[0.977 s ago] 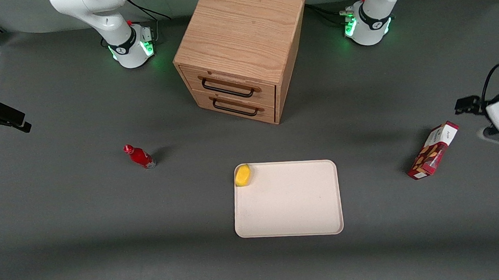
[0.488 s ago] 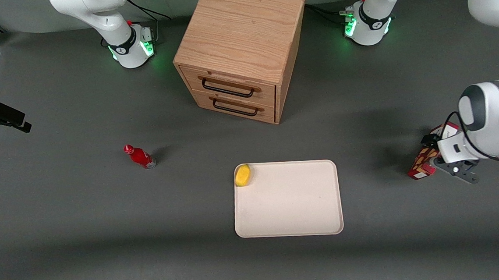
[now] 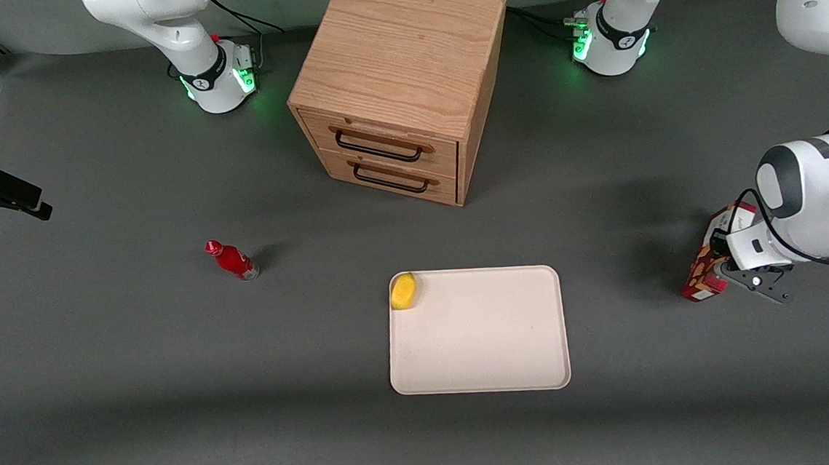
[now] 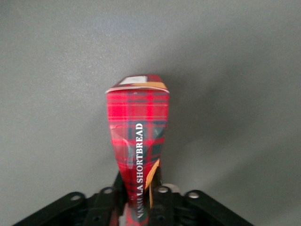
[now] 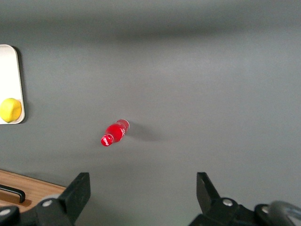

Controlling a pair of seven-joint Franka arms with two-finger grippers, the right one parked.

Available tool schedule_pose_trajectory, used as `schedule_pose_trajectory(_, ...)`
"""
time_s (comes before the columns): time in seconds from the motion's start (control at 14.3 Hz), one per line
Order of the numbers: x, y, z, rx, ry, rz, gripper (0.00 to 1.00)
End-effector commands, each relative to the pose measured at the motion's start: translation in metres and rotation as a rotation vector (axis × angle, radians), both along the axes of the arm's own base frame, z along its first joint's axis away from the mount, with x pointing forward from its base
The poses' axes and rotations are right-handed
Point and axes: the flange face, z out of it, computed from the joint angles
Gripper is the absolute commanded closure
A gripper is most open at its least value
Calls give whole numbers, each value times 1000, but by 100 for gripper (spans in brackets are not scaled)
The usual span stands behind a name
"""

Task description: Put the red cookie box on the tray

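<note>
The red cookie box (image 3: 703, 280) stands on the table toward the working arm's end, well apart from the tray (image 3: 481, 344). Its white end panel (image 3: 739, 217) shows next to the arm's wrist, which hides its middle. My left gripper (image 3: 721, 261) is down at the box. In the left wrist view the red tartan box (image 4: 138, 127) runs out from between the fingers (image 4: 161, 195), which press on both its sides, and the box looks pinched narrow there. The gripper (image 4: 139, 200) is shut on the box. The cream-white tray lies flat nearer the front camera than the cabinet.
A yellow lemon (image 3: 404, 291) lies in a tray corner. A small red bottle (image 3: 232, 260) lies toward the parked arm's end. A wooden two-drawer cabinet (image 3: 396, 80) stands at mid-table, farther from the front camera than the tray.
The left arm has swung in over the box and come down onto it. The fingers now grip the box, which has turned slightly and shifted a little.
</note>
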Motion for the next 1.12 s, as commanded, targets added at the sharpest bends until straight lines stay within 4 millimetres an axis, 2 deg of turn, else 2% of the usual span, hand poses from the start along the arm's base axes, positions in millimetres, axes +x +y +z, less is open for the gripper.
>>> schedule_pose_trajectory(0.0,12,-5,47,-22,25,3,100)
schedule_pose_trajectory(0.14,25,-14,102,-35,63,77,100)
schedule_pose_trajectory(0.35,36,-57,205,-25,105,231,100)
schedule_pose_trajectory(0.42,33,-80,232,-24,118,296,100)
schedule_pose_trajectory(0.56,27,-140,262,-34,130,438,100)
schedule_pose_trajectory(0.63,25,-170,268,-42,122,494,100)
schedule_pose_trajectory(0.77,26,-235,253,-63,116,598,100)
schedule_pose_trajectory(0.91,39,-286,211,-107,82,667,100)
schedule_pose_trajectory(1.05,46,-316,157,-99,21,641,100)
